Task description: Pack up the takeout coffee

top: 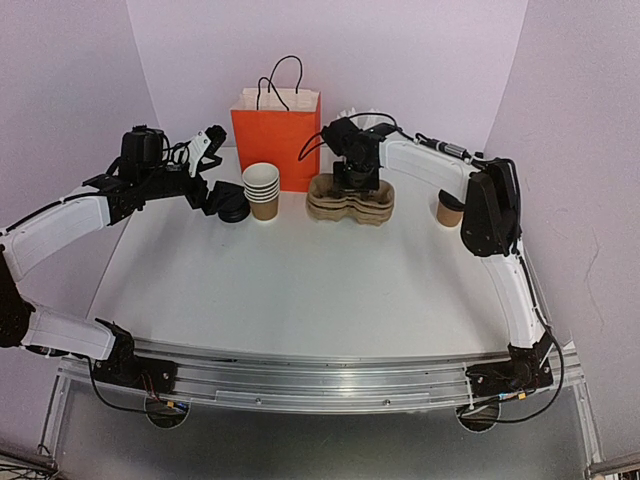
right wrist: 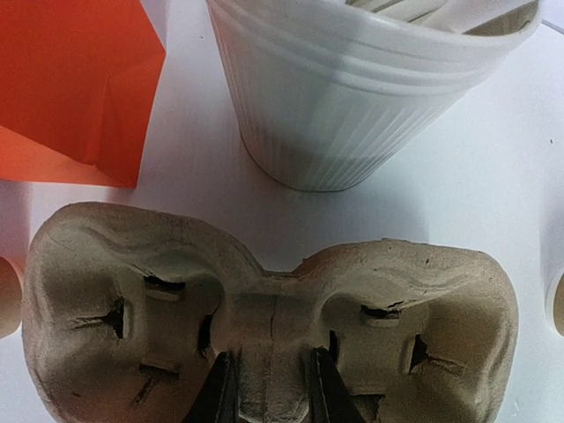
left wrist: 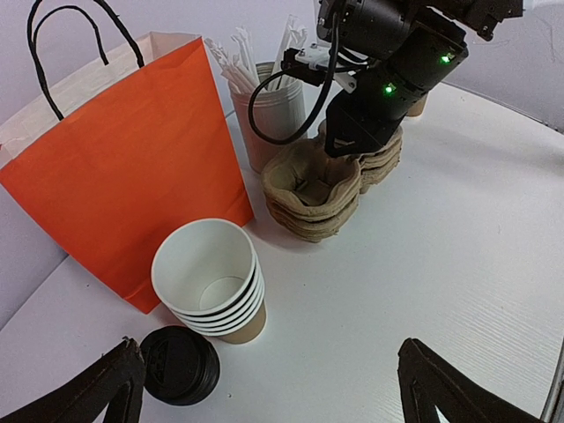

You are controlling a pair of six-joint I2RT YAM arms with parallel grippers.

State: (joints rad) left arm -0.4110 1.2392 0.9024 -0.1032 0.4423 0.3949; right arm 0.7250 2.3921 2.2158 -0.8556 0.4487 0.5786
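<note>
At the carrier stack (top: 350,198), right gripper (right wrist: 271,392) pinches the centre ridge of the top carrier (right wrist: 264,308). Lift straight up so only one comes free. Left gripper (left wrist: 269,388) hangs open near the lids (left wrist: 181,364). Coffee (top: 449,210) stands well right, beside the right arm.

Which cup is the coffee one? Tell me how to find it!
Find the orange bag at the back of the table, then look right, past the cardboard trays, toward the right arm. The takeout coffee stands alone there, a small brown cup. Only it has a black lid on; the stacked cups beside the bag are open.
</note>
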